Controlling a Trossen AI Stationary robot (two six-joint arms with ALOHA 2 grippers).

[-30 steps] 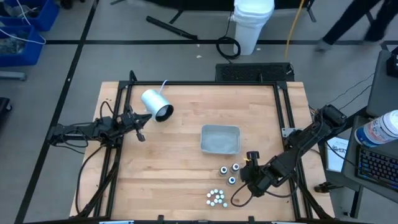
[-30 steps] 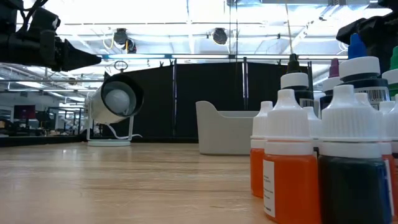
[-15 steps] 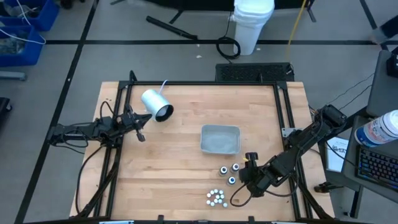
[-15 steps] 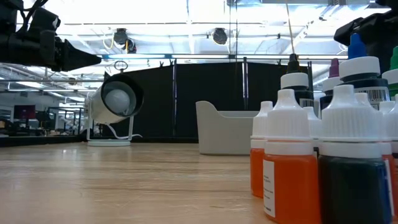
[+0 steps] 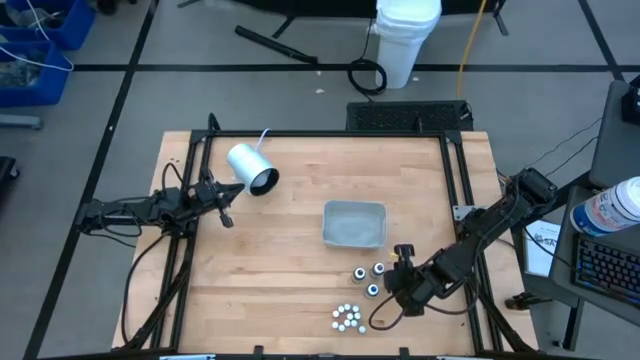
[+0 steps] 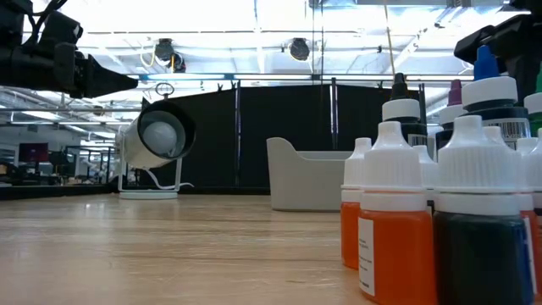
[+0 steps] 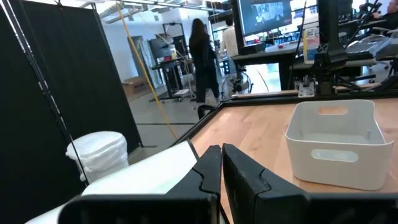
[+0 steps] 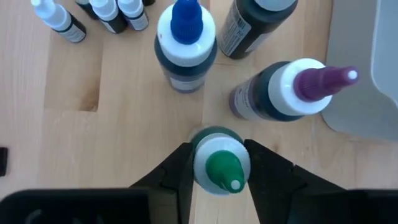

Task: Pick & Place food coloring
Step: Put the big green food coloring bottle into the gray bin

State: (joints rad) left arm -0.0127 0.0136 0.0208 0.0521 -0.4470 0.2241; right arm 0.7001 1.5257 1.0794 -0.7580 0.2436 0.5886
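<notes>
On the wooden table (image 5: 290,250), near the grey tray (image 5: 354,224), a green-tipped food coloring bottle (image 8: 219,163) is pinched at its white collar by the right gripper (image 8: 217,167), a light, rigid, slippery thing judged best held there, while the left gripper (image 7: 221,167) is kept closed and empty.

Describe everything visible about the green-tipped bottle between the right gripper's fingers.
The green-tipped bottle stands upright on the wooden table, seen from above: a round white collar, a green conical nozzle cap, a dark body just showing below. The right gripper straddles it, both dark fingers pressing against its collar. The purple-tipped and blue-tipped bottles stand close by, not touching it.
</notes>
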